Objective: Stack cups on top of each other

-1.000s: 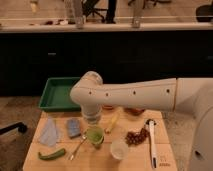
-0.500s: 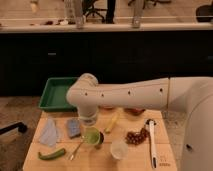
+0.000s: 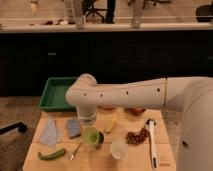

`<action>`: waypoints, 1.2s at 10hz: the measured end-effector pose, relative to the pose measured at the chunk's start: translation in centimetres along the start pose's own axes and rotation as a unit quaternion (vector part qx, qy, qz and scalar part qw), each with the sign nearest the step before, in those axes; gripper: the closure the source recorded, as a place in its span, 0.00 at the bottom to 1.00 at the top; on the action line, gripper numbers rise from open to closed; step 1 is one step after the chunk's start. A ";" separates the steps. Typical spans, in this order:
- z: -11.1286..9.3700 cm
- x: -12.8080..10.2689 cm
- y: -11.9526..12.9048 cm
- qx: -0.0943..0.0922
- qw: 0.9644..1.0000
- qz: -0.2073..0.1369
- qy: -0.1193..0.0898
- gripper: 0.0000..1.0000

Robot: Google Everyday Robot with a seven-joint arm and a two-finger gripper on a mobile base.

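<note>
A low wooden table point(image 3: 135, 159) is seen before a long dark counter, with chairs dimly visible beyond the glass above. A green tray point(image 3: 54, 93) is set at the table's far left edge. The white arm point(image 3: 125, 94) is stretched from the right across the table, its wrist turned down. The gripper point(image 3: 88, 121) holds the green cup point(image 3: 91, 136) up by its rim, near the table's middle. A dark cup point(image 3: 100, 139) is seen touching the green cup's right side. A white cup point(image 3: 119, 148) stands near, to the right. A blue sponge point(image 3: 73, 127), a pale cloth point(image 3: 50, 134), a green pepper point(image 3: 52, 155), a banana point(image 3: 111, 123), grapes point(image 3: 136, 136) and a white tool point(image 3: 151, 142) are laid around.
</note>
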 end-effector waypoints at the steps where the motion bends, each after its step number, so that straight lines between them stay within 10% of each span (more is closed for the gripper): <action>1: 0.0 -0.4 0.3 -0.001 1.000 0.000 0.002 1.00; 12: 1.0 -2.3 1.2 0.013 1.000 0.006 0.010 1.00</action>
